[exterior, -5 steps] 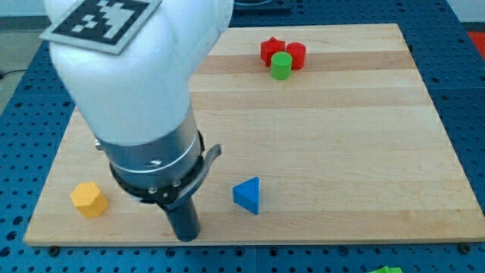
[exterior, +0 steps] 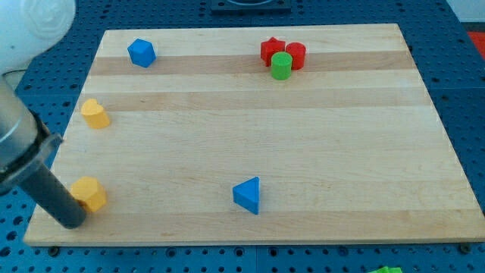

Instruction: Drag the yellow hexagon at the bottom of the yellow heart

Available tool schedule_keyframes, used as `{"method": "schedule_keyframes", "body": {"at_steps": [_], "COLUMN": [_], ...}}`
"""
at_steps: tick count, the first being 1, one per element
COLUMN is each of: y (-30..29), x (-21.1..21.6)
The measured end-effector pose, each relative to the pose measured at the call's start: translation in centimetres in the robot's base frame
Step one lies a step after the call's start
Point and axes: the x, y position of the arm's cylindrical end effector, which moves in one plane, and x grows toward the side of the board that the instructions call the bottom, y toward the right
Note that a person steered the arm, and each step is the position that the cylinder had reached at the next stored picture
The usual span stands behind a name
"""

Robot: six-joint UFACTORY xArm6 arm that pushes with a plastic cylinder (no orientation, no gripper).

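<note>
The yellow hexagon [exterior: 90, 193] lies near the board's bottom left corner. The yellow heart [exterior: 95, 114] lies higher up at the left edge, well above the hexagon. My tip [exterior: 70, 221] is at the lower left, touching or almost touching the hexagon's left lower side. The rod slants up to the view's left.
A blue hexagon-like block [exterior: 142, 52] sits at the top left. A red star [exterior: 272, 50], a red cylinder [exterior: 295, 54] and a green cylinder [exterior: 282, 65] cluster at the top middle. A blue triangle [exterior: 248, 195] lies at the bottom middle. The wooden board [exterior: 341, 152] ends close to the hexagon.
The arm has swung left across the view, uncovering the yellow heart and the blue block. My tip moved from right of the yellow hexagon to its lower left. The hexagon has hardly moved.
</note>
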Motion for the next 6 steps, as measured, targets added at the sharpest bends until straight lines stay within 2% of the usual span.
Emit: {"method": "schedule_keyframes", "body": {"at_steps": [1, 4, 5, 6], "y": [3.0, 3.4, 3.4, 0.3], "x": [-0.1, -10.7, -5.6, -4.8]}}
